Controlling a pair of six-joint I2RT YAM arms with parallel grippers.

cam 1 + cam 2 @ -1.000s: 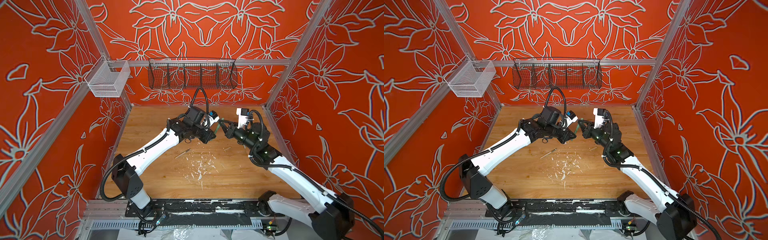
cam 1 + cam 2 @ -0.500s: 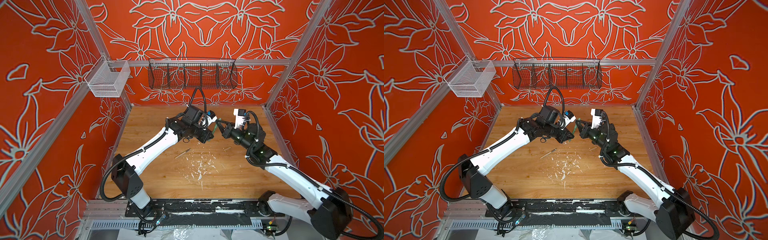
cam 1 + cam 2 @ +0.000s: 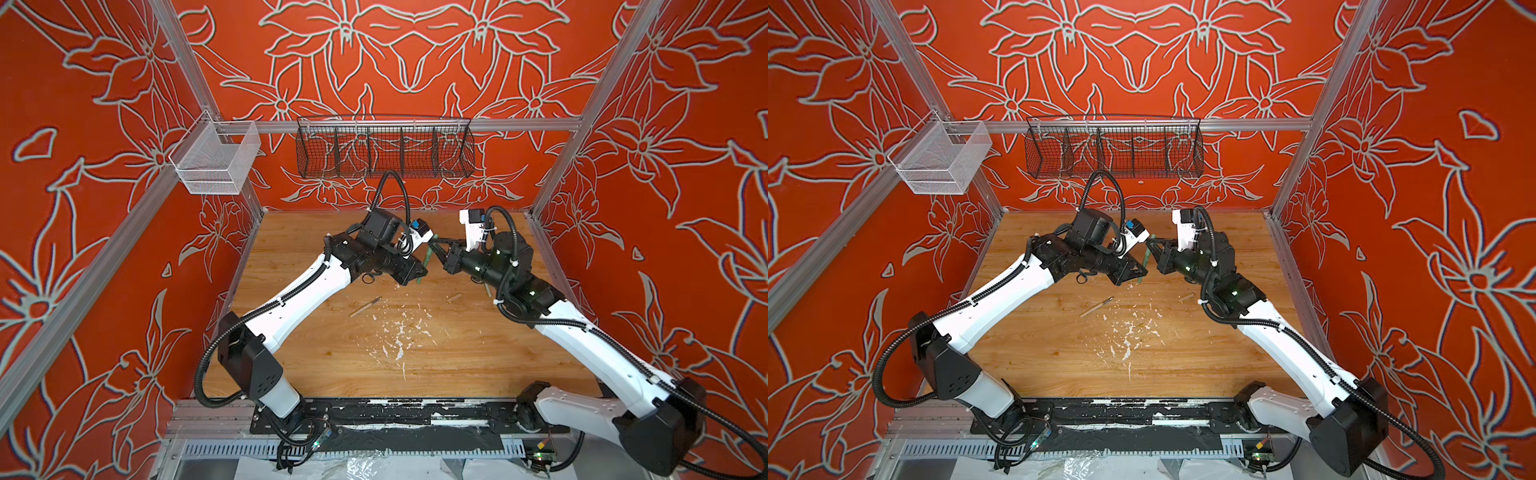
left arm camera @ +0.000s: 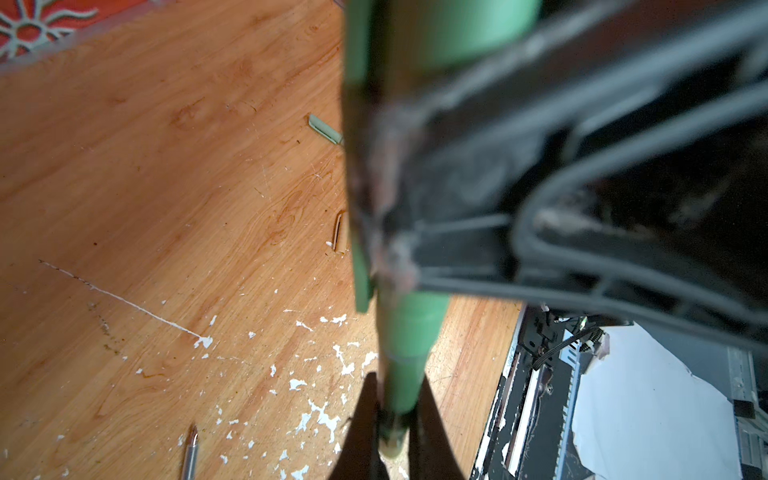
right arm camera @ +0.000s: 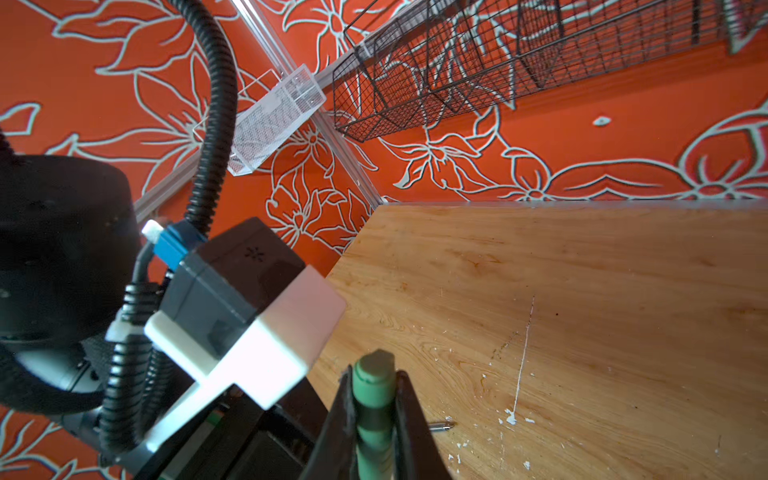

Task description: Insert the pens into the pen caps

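Note:
Above the table's far middle, the dark green pen [image 3: 424, 262] [image 3: 1145, 261] hangs steeply tilted between both grippers. My left gripper [image 3: 419, 275] [image 4: 395, 419] is shut on its lower end. My right gripper [image 3: 434, 249] [image 5: 374, 399] is shut on the dark green pen cap [image 4: 415, 50] [image 5: 373, 370], which sits over the pen's upper end with its clip along the side. The tan pen [image 3: 365, 306] [image 3: 1097, 306] lies on the table. The tan cap [image 3: 454, 297] [image 4: 340, 232] and the light green cap [image 4: 325, 129] lie loose. A pale green pen [image 3: 487, 289] peeks out beside the right forearm.
White paint flecks [image 3: 399, 332] dot the middle of the wooden table [image 3: 324, 365]. A black wire basket [image 3: 384, 145] hangs on the back wall, with a white mesh basket [image 3: 212, 160] at the left wall. Metal posts frame the corners.
My right gripper has moved left and toward the back, closing the gap to the left gripper. The cap it holds now sits over the pen's upper end. The left arm has barely moved.

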